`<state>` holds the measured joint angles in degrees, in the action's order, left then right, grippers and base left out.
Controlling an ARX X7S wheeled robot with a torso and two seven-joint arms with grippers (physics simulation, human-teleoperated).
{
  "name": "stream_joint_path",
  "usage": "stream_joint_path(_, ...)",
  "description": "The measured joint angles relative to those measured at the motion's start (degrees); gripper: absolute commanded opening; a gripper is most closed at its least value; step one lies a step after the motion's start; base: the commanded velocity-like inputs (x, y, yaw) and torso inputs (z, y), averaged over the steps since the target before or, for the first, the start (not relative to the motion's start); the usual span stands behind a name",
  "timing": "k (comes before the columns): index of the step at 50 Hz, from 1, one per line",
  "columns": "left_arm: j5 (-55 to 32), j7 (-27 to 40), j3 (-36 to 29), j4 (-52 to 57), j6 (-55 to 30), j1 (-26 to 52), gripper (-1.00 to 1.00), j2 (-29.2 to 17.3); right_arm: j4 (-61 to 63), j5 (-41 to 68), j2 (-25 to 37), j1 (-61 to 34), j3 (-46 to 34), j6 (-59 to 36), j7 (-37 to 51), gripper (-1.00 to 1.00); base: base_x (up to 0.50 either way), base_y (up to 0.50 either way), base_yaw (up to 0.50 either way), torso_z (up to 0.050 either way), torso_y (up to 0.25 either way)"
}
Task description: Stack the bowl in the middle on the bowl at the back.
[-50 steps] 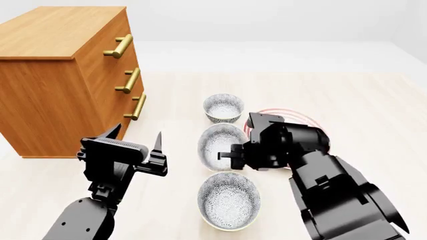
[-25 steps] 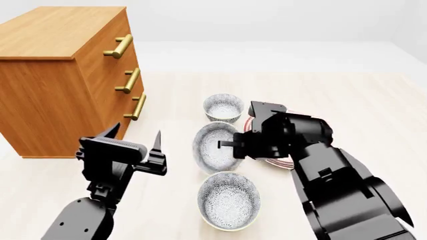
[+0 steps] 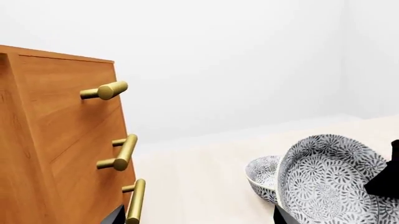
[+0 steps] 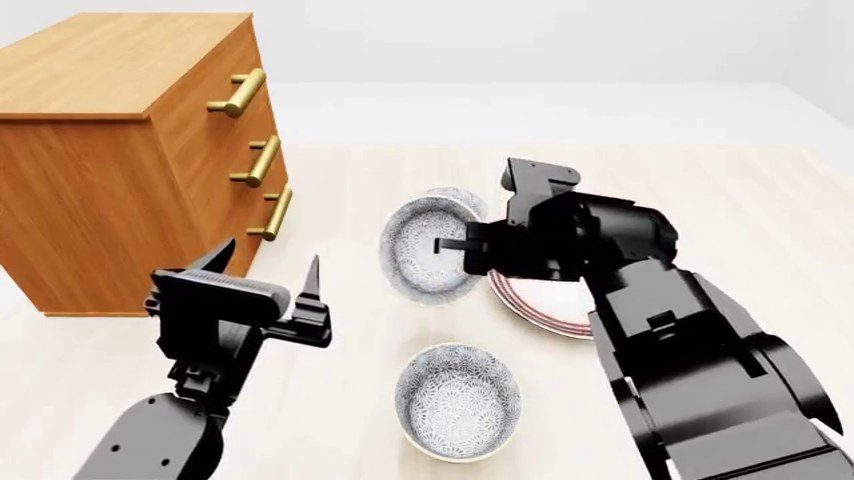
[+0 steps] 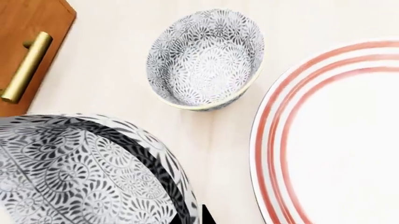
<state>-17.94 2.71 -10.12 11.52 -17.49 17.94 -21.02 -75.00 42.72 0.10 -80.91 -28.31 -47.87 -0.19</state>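
My right gripper (image 4: 461,250) is shut on the rim of the bowl in the middle (image 4: 424,250), one finger inside and one outside. That bowl hangs tilted above the surface, its opening facing left. The bowl at the back (image 5: 206,60) stands upright on the surface, just beyond the held bowl (image 5: 81,172). In the head view the held bowl mostly hides it. From the left wrist view the bowl at the back (image 3: 262,176) peeks out behind the held bowl (image 3: 330,182). My left gripper (image 4: 267,265) is open and empty, to the left of the bowls.
A third patterned bowl (image 4: 458,400) sits nearest me. A flat white plate with red rings (image 4: 547,300) lies right of the bowls, under my right arm. A wooden dresser (image 4: 120,150) with brass handles (image 3: 128,151) stands at the left.
My right gripper has lifted the middle bowl off the surface and carried it away from me, toward the back bowl, tilting it further. The left arm has barely moved.
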Motion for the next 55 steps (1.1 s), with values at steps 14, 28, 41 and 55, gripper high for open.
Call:
stream_joint_path(14,-0.50,0.68,0.23,2.94,-0.91,-0.57,1.00,-0.72,21.36,5.76,5.72,2.06,8.60,-14.62,11.89,-1.00,0.00,0.00,0.00,0.000,0.000)
stream_joint_path(28,-0.61,1.08,-0.15,5.28,-1.26,-1.01,1.00,-1.11,40.67,39.57,11.46,5.79,21.32,-34.17,51.83,-1.00,0.00,0.00,0.00,0.000,0.000)
stream_joint_path(41,-0.75,1.33,-0.32,6.26,-1.21,-1.15,1.00,-1.31,55.14,79.91,22.67,10.01,9.41,-23.14,79.55,-1.00,0.00,0.00,0.00,0.000,0.000)
stream_joint_path(55,-1.09,1.77,-0.11,7.32,-1.19,-1.58,1.00,-1.58,68.02,98.14,32.23,14.35,-1.33,-9.81,86.60,-1.00,0.00,0.00,0.00,0.000,0.001)
